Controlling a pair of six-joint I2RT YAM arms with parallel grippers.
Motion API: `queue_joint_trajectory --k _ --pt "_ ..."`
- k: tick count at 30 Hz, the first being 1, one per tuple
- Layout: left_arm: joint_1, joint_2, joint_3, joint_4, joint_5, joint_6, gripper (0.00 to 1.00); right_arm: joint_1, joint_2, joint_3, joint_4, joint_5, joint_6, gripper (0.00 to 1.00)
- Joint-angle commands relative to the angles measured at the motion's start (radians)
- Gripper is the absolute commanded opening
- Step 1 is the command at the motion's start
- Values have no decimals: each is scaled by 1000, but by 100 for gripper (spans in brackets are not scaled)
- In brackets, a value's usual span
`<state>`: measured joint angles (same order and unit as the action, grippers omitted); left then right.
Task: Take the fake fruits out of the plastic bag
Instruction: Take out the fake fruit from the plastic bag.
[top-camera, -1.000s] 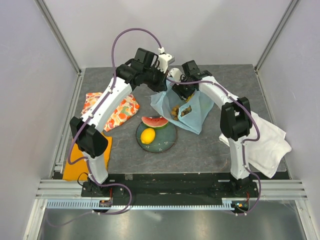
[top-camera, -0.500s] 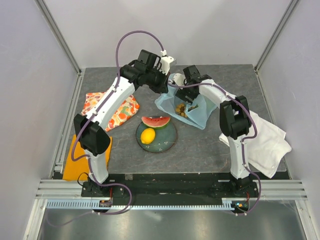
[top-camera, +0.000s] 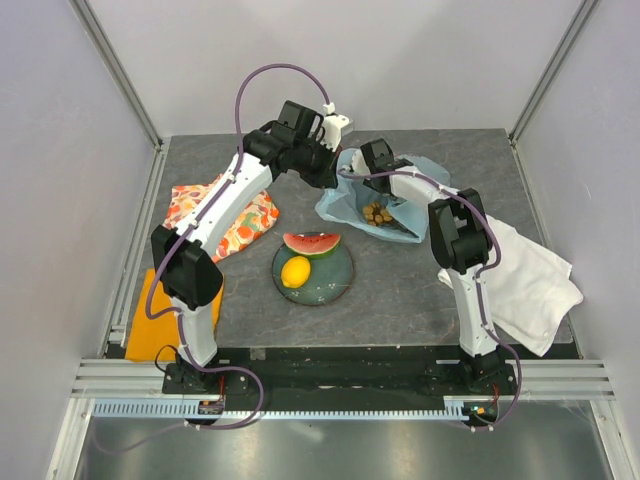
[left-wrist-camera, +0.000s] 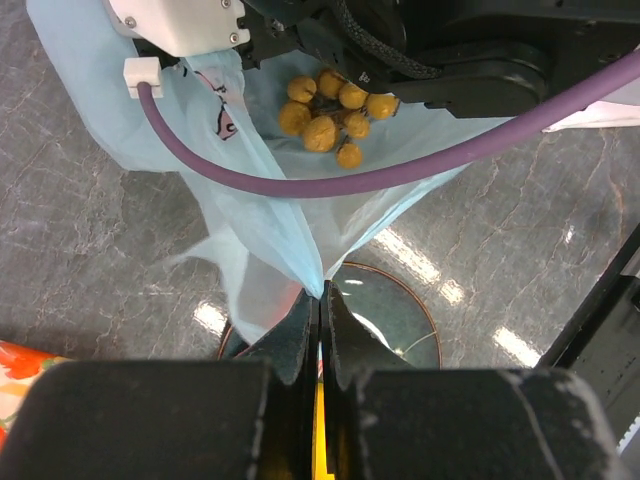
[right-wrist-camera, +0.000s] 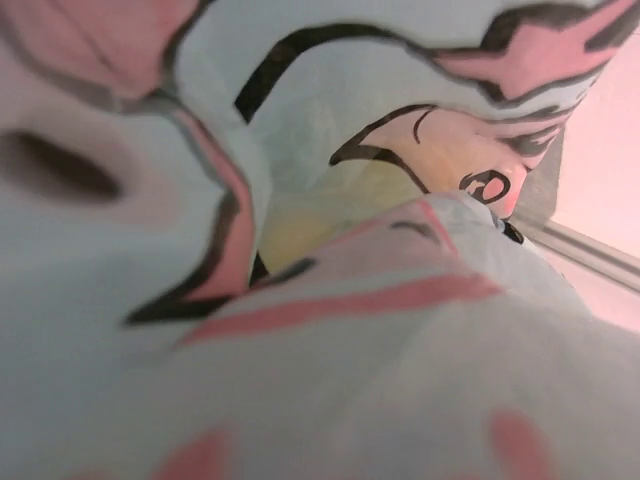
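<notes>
Your left hand (left-wrist-camera: 320, 300) clamps the plastic bag (left-wrist-camera: 250, 220); right hand (top-camera: 374, 192) (cannot tell its spread) is inside the bag.

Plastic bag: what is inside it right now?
Inside the plastic bag a brownish-yellow grape bunch is visible. Crumpled printed film covers the rest of the interior, so whether more fruit lies there cannot be seen.

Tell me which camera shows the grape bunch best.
Left wrist. The grape bunch is close and sharp there, lying in the plastic bag, with separate grapes distinguishable. Top external shows it only as a small brownish cluster in the bag. Right wrist shows only printed bag film, no grapes.
</notes>
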<state>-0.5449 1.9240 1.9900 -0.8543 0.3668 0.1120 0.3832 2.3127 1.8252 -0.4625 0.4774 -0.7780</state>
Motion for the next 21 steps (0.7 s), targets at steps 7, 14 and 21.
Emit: queue_joint_trajectory --k 7,14,21 --pt "3 0 69 35 8 -21 2 -15 -261 -63 -114 -219 74 23" --pt "20 21 113 38 7 -23 2 -59 -380 20 -428 -598 269 21" --pt "33 21 121 41 24 -31 2 -107 -524 -166 -378 -997 353 21"
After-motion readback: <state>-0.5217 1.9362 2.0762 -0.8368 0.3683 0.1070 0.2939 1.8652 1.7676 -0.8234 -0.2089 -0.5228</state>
